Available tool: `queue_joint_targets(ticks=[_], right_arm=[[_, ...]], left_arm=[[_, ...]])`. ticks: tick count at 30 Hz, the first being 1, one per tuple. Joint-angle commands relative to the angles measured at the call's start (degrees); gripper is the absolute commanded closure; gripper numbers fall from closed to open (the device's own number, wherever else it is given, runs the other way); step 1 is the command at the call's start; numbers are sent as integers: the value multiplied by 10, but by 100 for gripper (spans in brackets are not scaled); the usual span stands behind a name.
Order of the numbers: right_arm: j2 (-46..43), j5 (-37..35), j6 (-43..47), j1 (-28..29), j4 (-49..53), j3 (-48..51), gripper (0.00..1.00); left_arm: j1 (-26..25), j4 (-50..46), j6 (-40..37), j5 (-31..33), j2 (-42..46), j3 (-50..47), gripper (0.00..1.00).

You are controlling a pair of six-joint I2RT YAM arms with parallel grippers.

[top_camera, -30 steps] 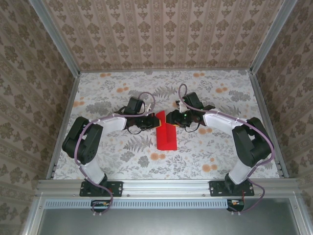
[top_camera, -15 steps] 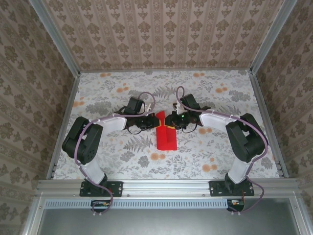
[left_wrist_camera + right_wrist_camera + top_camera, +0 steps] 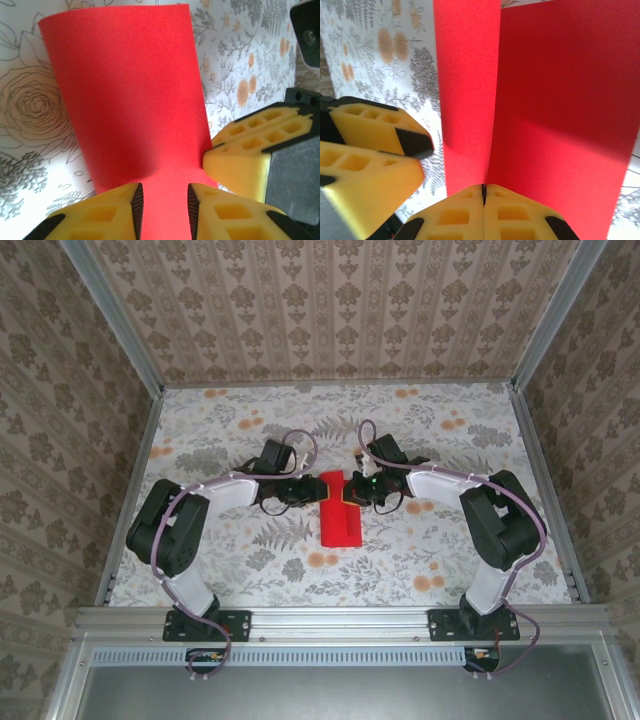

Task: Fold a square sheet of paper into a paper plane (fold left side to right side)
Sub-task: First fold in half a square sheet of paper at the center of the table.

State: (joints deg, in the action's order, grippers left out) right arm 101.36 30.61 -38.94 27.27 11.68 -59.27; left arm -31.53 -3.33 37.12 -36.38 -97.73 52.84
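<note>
Top external view: the red paper (image 3: 340, 518) lies at the centre of the worktop (image 3: 450, 430), with both tools at its 12 o'clock end. The left tool (image 3: 162, 200) is spread, with nothing between its fingers. The right tool (image 3: 484, 192) is pressed together, pinching the free edge of the paper's flap.
</note>
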Motion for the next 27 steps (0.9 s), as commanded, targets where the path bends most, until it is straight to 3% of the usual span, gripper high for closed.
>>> queue_joint_targets(ticks=[1,4,9,20,27], right_arm=[[8,-39,27,2,46,-18,99],[11,-57,35,2,57,-20,99],[16,-80,46,2,74,-25,98],[27,-104,60,2,99,-32,98],[30,-115,67,3,110,-32,97]], left_arm=[[1,-59,-37,36,30,20,59],[1,-71,-38,46,29,19,51],[-5,-74,-26,52,7,24,49],[-28,-115,-28,72,-49,71,48],[-41,-135,-33,85,-76,90,53]])
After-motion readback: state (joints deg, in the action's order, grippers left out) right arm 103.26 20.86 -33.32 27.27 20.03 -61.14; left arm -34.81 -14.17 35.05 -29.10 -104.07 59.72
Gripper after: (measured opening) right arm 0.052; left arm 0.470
